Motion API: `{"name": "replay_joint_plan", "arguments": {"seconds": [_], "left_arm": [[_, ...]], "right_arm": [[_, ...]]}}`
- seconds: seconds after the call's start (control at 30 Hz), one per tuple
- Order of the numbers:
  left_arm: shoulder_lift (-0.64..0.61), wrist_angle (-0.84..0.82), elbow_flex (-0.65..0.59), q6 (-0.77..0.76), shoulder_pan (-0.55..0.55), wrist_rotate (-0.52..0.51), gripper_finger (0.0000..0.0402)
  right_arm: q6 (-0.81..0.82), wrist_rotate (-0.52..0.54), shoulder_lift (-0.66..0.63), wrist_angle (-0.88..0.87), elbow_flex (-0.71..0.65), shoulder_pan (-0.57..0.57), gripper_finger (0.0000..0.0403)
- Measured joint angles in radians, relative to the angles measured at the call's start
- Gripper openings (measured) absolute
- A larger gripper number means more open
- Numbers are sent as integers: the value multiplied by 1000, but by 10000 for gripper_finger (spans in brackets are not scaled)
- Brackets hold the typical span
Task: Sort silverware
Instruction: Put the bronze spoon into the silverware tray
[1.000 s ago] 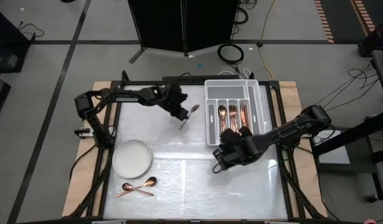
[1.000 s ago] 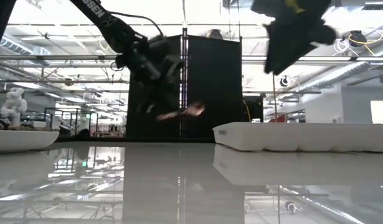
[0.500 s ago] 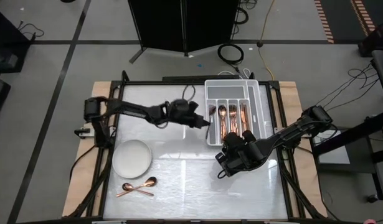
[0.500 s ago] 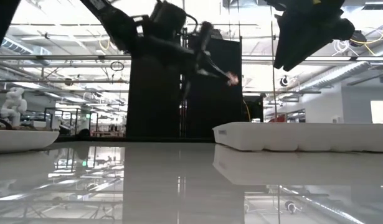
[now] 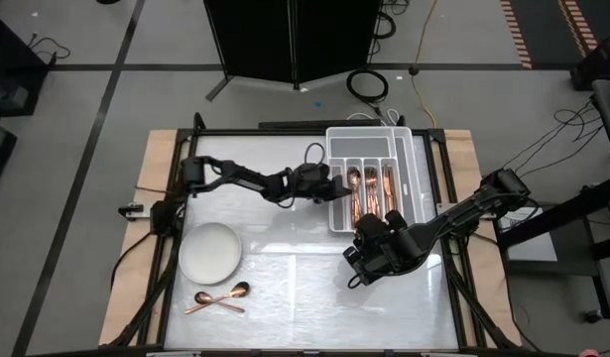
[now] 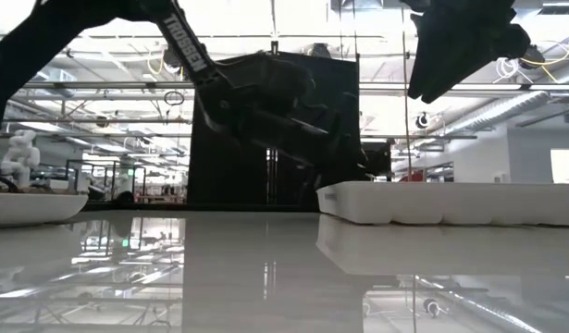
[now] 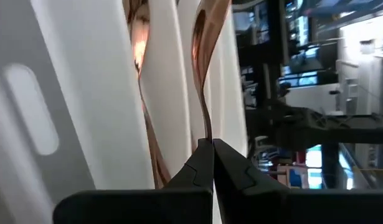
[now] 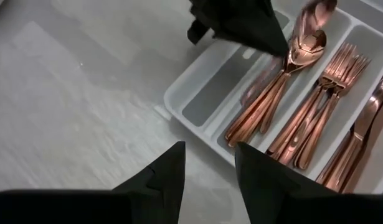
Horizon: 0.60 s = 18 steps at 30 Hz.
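The left gripper [image 5: 329, 187] reaches across the table [image 5: 285, 278] from nine o'clock to the near wall of the white plastic compartmented tray [image 5: 414, 159], which sits at about one o'clock on the table. In the left wrist view its fingers [image 7: 200, 168] are pressed together on the thin handle of a copper-coloured metal spoon [image 7: 207, 74], which stands up along the tray's white dividers.

The right gripper [image 5: 369, 260] hovers over the table just off the tray's six-o'clock end. Its fingers [image 8: 166, 171] are spread apart and hold nothing.

Inside the tray lie the sorted pieces: a bundle of copper spoons [image 8: 284, 87] in one slot, copper forks [image 8: 325, 106] in the slot beside it, and copper knives [image 8: 365, 130] in the next. The slot nearest the tray's outer wall looks bare.

A round white plate [image 5: 210, 252] rests at about eight o'clock on the table. Just beyond it, at about seven o'clock, two loose copper spoons [image 5: 220, 298] lie crossing each other on the table.
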Motion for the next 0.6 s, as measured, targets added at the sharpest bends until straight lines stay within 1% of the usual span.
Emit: {"name": "replay_joint_plan", "arguments": {"seconds": [0.2, 0.37, 0.6], "left_arm": [[56, -111, 117, 6, -18, -12, 0], [59, -173, 129, 7, -17, -46, 5], [58, -180, 130, 22, -4, -22, 42]], "right_arm": [[0, 0, 0, 0, 0, 0, 132], [0, -1, 0, 6, 0, 0, 132], [0, -4, 0, 15, 0, 0, 132]]}}
